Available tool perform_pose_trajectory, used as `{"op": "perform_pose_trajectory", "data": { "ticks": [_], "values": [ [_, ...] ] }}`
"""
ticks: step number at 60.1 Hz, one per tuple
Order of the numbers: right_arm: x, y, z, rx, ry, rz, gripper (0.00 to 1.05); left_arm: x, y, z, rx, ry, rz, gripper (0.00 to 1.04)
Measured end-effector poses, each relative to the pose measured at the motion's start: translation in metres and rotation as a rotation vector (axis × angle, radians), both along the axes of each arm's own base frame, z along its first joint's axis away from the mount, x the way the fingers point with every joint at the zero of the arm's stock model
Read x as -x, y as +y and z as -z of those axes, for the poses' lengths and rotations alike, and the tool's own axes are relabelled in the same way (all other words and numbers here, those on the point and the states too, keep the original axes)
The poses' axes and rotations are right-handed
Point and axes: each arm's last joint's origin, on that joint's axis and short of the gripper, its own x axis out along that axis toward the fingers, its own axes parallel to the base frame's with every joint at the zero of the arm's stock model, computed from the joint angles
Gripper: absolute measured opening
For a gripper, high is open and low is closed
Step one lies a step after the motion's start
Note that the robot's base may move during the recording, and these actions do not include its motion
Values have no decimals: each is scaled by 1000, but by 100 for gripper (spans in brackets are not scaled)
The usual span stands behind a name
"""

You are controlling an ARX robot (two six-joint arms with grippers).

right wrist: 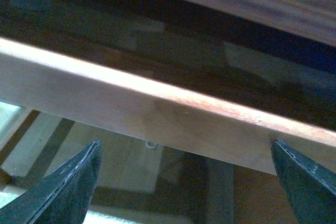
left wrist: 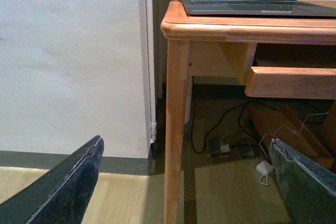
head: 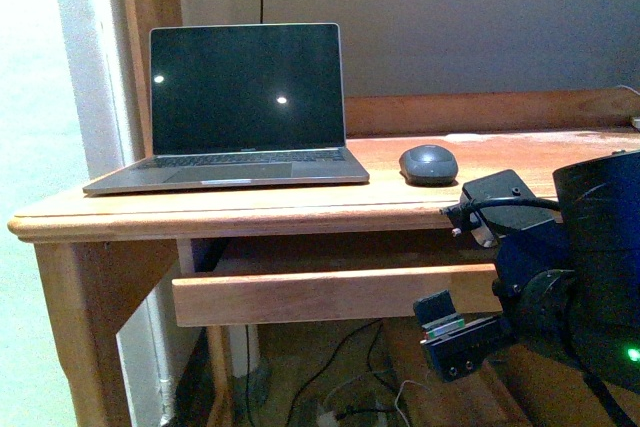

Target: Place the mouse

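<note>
The mouse [head: 428,164], dark grey and domed, lies on the wooden desk [head: 250,212] just right of the open laptop [head: 245,97], with nothing touching it. My right arm [head: 560,277] hangs below the desk's front edge at the lower right. In its wrist view, my right gripper [right wrist: 185,142] is open and empty, looking at the drawer front [right wrist: 157,114] from slightly above. My left gripper [left wrist: 186,141] is open and empty too, at about desktop height and facing the desk leg [left wrist: 176,129]. The mouse shows in neither wrist view.
A shallow drawer [head: 330,294] hangs under the desktop. The laptop's front edge [left wrist: 252,8] sits near the desk's left corner. Cables and a white charger [left wrist: 262,167] lie on the floor under the desk. A pale wall [left wrist: 68,51] stands beside the desk leg.
</note>
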Motion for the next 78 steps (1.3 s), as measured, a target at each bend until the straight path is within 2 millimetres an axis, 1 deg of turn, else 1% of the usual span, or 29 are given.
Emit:
{"op": "perform_pose_trajectory", "data": {
  "ticks": [6, 12, 19, 25, 32, 37, 38, 41, 44, 45, 46, 51, 55, 57, 61, 63, 65, 66, 71, 75, 76, 78],
  "values": [
    [-2, -4, -3, -5, -15, 36, 97, 0, 0, 0, 0, 0, 0, 97],
    [2, -10, -6, -26, -14, 41, 97, 0, 0, 0, 0, 0, 0, 97],
    [16, -23, -12, -62, 11, 55, 97, 0, 0, 0, 0, 0, 0, 97],
    [36, -41, -22, -134, 22, 94, 97, 0, 0, 0, 0, 0, 0, 97],
    [70, -69, -36, -250, 10, 162, 97, 0, 0, 0, 0, 0, 0, 97],
    [106, -93, -45, -347, -33, 227, 97, 0, 0, 0, 0, 0, 0, 97],
    [118, -99, -46, -365, -43, 238, 97, 0, 0, 0, 0, 0, 0, 97],
    [142, -106, -45, -387, -53, 250, 97, 0, 0, 0, 0, 0, 0, 97],
    [163, -107, -41, -405, -50, 244, 97, 0, 0, 0, 0, 0, 0, 97],
    [187, -106, -34, -426, -35, 229, 97, 0, 0, 0, 0, 0, 0, 97],
    [191, -106, -33, -428, -32, 226, 97, 0, 0, 0, 0, 0, 0, 97],
    [227, -101, -18, -466, -12, 219, 97, 0, 0, 0, 0, 0, 0, 97],
    [245, -97, -12, -492, -35, 226, 97, 0, 0, 0, 0, 0, 0, 97],
    [252, -94, -13, -519, -88, 207, 97, 0, 0, 0, 0, 0, 0, 97],
    [255, -91, -9, -548, -129, 224, 97, 0, 0, 0, 0, 0, 0, 97],
    [255, -90, -5, -541, -155, 186, 94, 0, 0, 0, 0, 0, 0, 97],
    [255, -92, 1, -505, -201, 130, 88, 0, 0, 0, 0, 0, 0, 97],
    [254, -93, 3, -499, -209, 125, 86, 0, 0, 0, 0, 0, 0, 97],
    [256, -97, 0, -372, -280, 102, 71, 0, 0, 0, 0, 0, 0, 97],
    [256, -97, -1, -324, -290, 92, 61, 0, 0, 0, 0, 0, 0, 97],
    [256, -97, -1, -308, -289, 86, 56, 0, 0, 0, 0, 0, 0, 97],
    [256, -97, -1, -296, -290, 84, 50, 0, 0, 0, 0, 0, 0, 97]
  ]
}}
